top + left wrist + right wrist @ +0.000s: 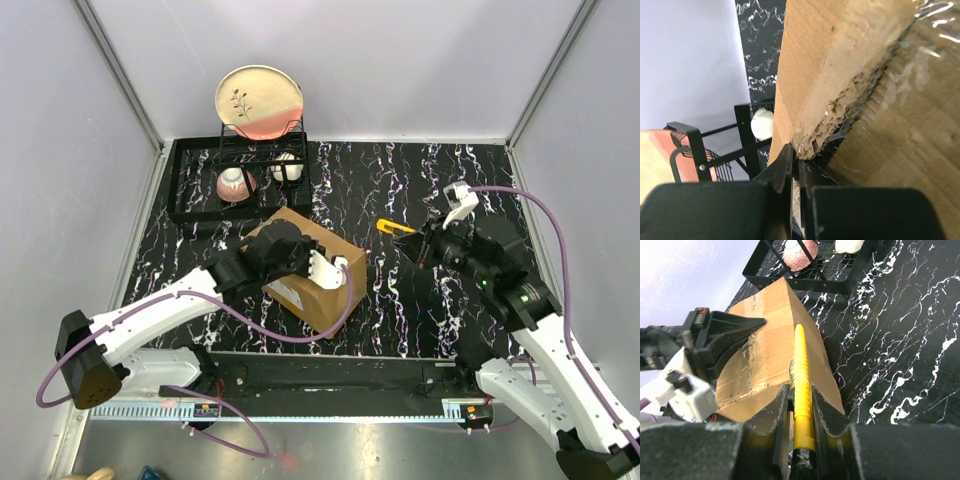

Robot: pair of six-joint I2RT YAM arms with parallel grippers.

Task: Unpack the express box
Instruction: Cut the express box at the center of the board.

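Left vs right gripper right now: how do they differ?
1. The left gripper is shut with nothing plainly in it, its tips at the torn taped seam of the express box. The right gripper is shut on a yellow cutter.
2. The left gripper is against the box. The right gripper hangs beside it over the table, clear of the cardboard.
Shared: both point toward the box.

Robot lab cell, white panel walls (400, 60), marble-print table (400, 300).
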